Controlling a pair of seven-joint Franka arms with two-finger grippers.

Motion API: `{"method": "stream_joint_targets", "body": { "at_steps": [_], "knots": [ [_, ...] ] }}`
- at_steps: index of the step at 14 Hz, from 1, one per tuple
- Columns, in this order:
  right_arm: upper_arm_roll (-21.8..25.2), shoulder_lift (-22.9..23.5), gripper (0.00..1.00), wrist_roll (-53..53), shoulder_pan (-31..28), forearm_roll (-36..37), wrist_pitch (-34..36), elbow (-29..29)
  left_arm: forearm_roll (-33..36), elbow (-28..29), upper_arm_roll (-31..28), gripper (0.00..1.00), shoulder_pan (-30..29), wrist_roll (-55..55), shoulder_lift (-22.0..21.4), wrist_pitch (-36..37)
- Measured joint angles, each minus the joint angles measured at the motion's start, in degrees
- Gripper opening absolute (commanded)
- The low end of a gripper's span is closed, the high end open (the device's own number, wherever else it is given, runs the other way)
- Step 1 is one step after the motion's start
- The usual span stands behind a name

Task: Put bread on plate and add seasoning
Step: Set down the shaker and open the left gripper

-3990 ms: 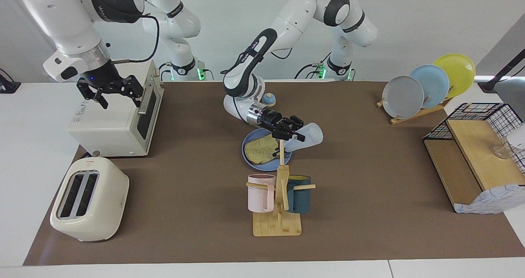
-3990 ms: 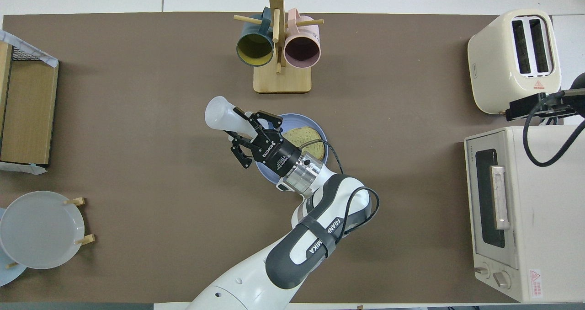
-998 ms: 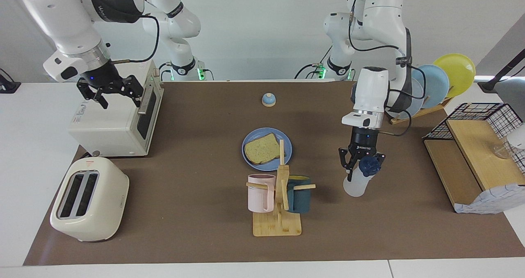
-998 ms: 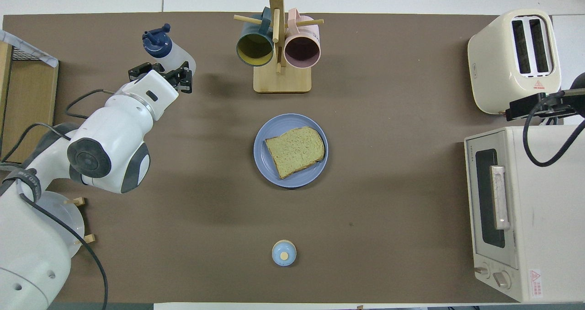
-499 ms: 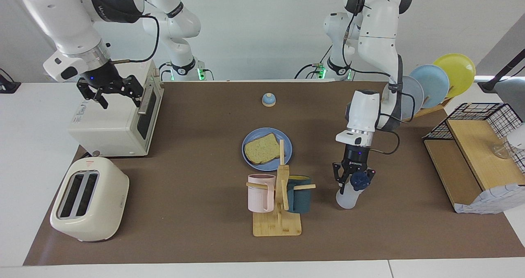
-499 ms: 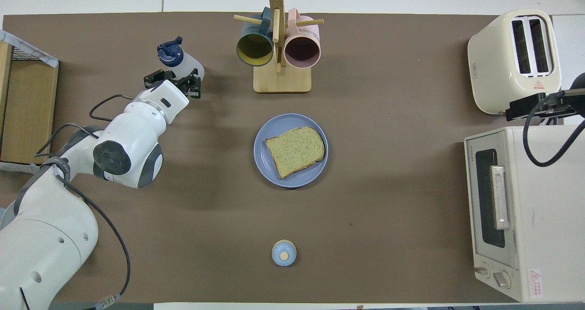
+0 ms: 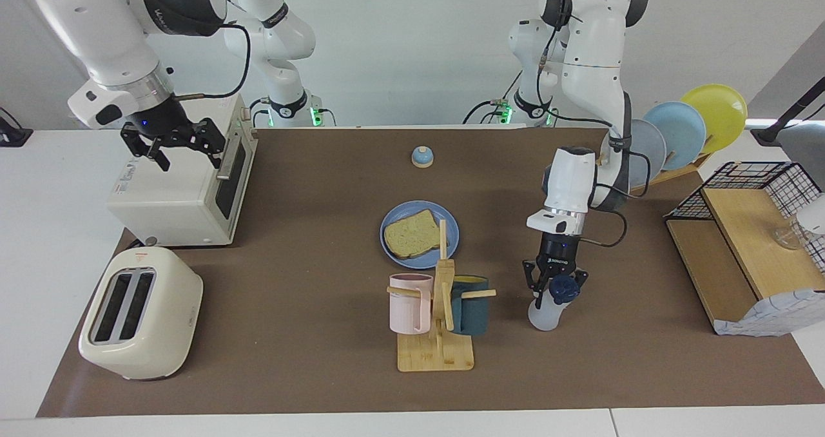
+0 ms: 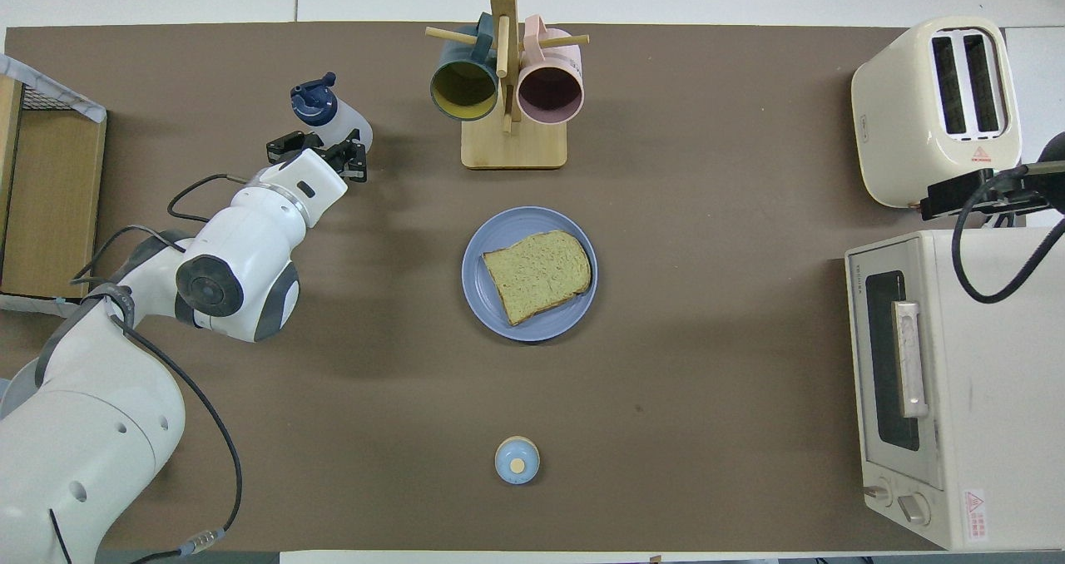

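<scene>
- Beside the mug rack (image 7: 438,308), the left end effector (image 7: 555,287), closed on the bottle (image 7: 546,308), has lowered it onto the tabletop (image 7: 290,243).
- Bread (image 7: 410,234) lies on the plate (image 7: 451,231); seasoning seems done.
- Right end effector (image 7: 174,142) waits wide over the oven (image 7: 180,198).

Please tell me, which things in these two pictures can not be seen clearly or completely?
- Seasoning bottle: in the facing view the left gripper covers its neck; whether its base touches the table is unclear.
- Plate: facing view, the mug rack post crosses it.
- Right gripper: only partly in the overhead view.
</scene>
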State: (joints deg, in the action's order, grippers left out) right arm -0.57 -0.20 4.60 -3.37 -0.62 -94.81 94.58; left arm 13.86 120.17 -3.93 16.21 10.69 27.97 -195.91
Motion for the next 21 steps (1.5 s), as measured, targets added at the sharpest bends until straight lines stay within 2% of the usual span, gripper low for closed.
{"method": "stream_joint_targets", "body": {
  "at_steps": [1,13,16,17,21],
  "knots": [
    [0.0,0.0,1.0,0.0,0.0,0.0,0.0,0.0,0.0,0.0,0.0,1.0,0.0,-0.2,0.0,0.0],
    [0.0,0.0,1.0,0.0,0.0,0.0,0.0,0.0,0.0,1.5,-0.6,1.0,-0.1,-2.4,-0.1,-0.1],
    [0.0,0.0,1.0,0.0,0.0,0.0,0.0,0.0,0.0,5.3,-0.6,1.0,-0.1,-3.0,-3.7,0.8],
    [0.0,0.0,1.0,0.0,0.0,0.0,0.0,0.0,0.1,6.6,-0.5,1.0,0.1,-3.3,-6.3,4.1],
    [0.0,0.0,1.0,0.0,0.0,0.0,0.0,0.0,0.0,7.1,0.2,1.0,6.3,-3.5,-18.0,28.7]
  ]
}}
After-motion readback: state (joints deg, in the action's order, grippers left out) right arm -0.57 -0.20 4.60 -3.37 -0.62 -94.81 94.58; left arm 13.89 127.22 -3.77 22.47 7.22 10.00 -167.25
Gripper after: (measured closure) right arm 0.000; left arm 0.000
